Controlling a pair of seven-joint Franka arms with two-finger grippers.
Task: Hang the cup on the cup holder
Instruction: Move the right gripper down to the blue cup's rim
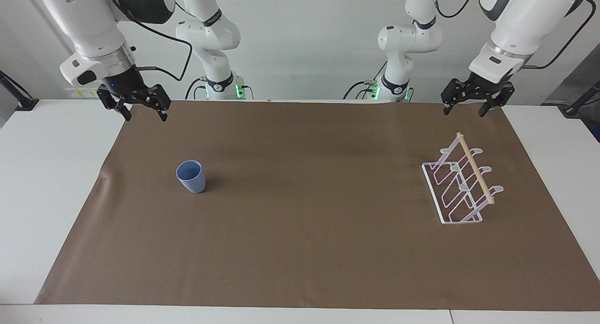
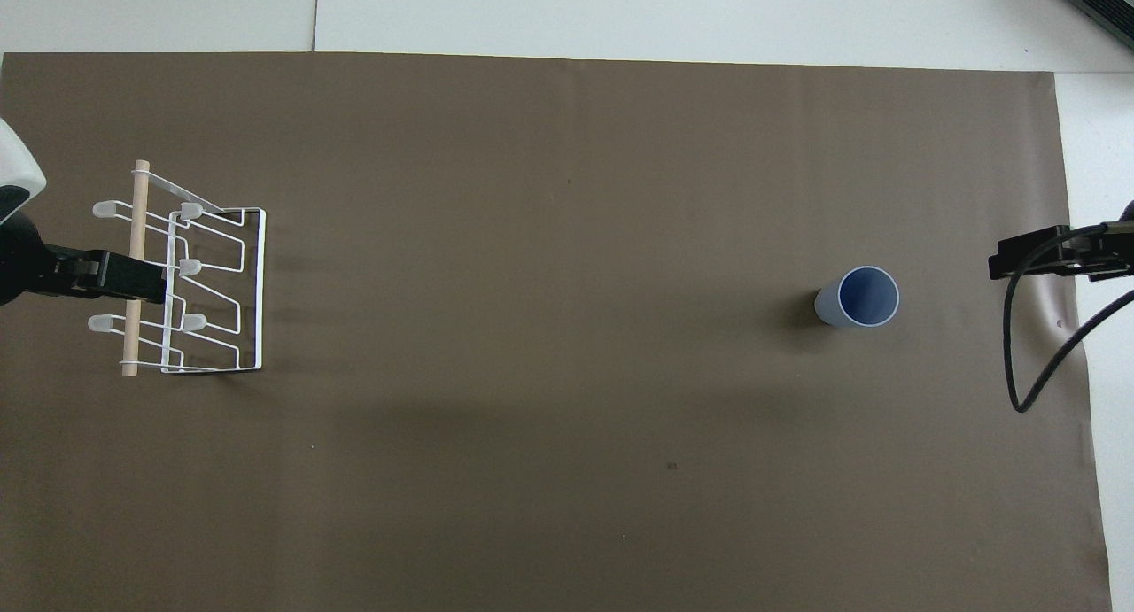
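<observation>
Facing view: bare brown mat [image 1: 300, 230] separates cup [image 1: 191, 176] from cup holder [image 1: 461, 185].

Robotics lab: two white arms [image 1: 206, 38] at a brown-papered table [image 1: 56, 174].

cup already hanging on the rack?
No, the small light-blue plastic tumbler stands upright on the brown mat, well apart from the white wire rack with wooden dowel at the left arm's end.

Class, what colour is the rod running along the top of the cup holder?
Light wood, pale tan, against the white wire cup holder. The rod shows best in the facing view.
</observation>
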